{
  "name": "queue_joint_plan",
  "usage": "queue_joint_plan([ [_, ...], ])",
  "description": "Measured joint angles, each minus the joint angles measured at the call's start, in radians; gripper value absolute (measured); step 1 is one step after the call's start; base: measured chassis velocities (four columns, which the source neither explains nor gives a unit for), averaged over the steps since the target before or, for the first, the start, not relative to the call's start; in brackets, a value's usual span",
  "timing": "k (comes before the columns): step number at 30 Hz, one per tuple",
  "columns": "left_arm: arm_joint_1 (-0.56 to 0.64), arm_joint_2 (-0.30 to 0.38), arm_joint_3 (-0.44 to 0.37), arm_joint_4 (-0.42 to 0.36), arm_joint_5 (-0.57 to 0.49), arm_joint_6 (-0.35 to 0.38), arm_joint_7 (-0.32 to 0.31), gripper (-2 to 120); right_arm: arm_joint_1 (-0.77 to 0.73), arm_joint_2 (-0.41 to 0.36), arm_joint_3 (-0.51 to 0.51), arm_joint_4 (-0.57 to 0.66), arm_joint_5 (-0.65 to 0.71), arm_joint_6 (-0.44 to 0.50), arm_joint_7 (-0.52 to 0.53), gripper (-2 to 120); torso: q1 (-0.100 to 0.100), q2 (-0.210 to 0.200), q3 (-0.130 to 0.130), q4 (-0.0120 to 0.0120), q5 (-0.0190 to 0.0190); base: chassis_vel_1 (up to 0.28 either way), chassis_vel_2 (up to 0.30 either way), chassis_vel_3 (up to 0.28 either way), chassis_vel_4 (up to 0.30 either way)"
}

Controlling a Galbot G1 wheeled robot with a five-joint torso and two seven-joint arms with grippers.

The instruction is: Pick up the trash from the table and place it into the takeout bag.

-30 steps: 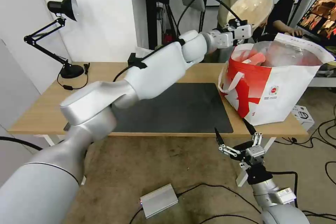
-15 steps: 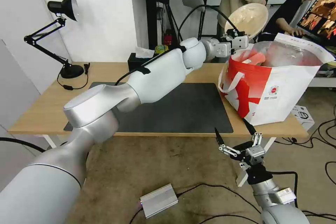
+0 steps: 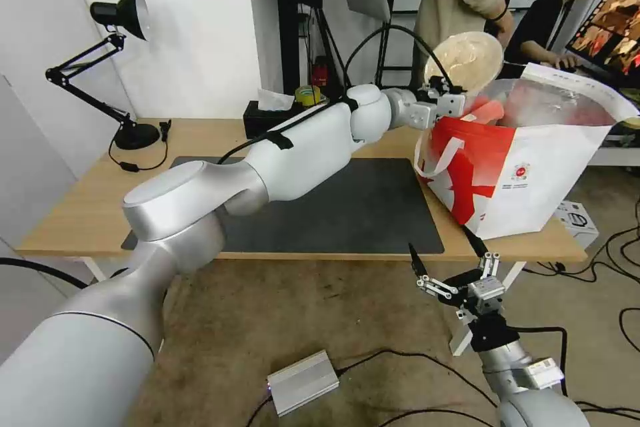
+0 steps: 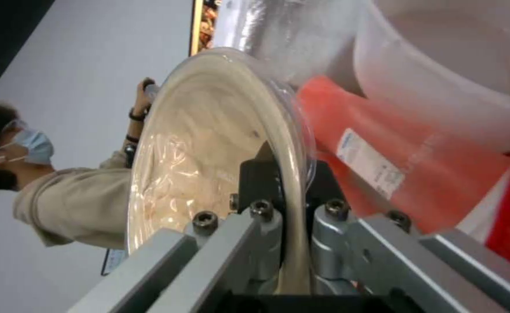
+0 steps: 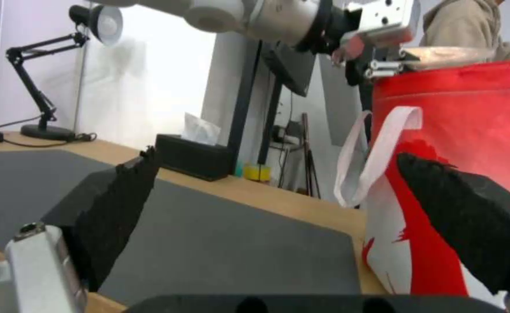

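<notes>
My left gripper (image 3: 448,95) is shut on the rim of the beige pulp bowl (image 3: 467,59), holding it on edge just above the left rim of the takeout bag (image 3: 533,173). In the left wrist view the fingers (image 4: 261,182) pinch the bowl (image 4: 208,148) wall, with a red drink cup (image 4: 382,169) and a white plastic bowl (image 4: 440,87) lying in the foil-lined bag beyond. The bag stands on the right end of the table (image 3: 200,140). My right gripper (image 3: 447,250) is held open and empty in front of the table's front edge, facing the bag (image 5: 463,130).
A dark grey mat (image 3: 347,207) covers the table's middle. A black desk lamp (image 3: 123,73) stands at the far left and a black tissue box (image 3: 267,119) at the back. A silver box (image 3: 303,380) and cables lie on the floor. People stand behind the table.
My left gripper has come down and slightly left with the pulp bowl, from well above the bag to just over its rim. The right arm has not moved.
</notes>
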Motion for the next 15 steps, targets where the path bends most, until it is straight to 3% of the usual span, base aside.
queue_joint_plan([
  [15,0.01,-0.001,0.047,0.008,0.042,0.003,-0.006,1,0.0,0.0,0.0,0.0,0.0,0.0,0.0,100,0.0,0.0,0.0,0.0,-0.0001,0.0,0.0,0.0,0.0],
])
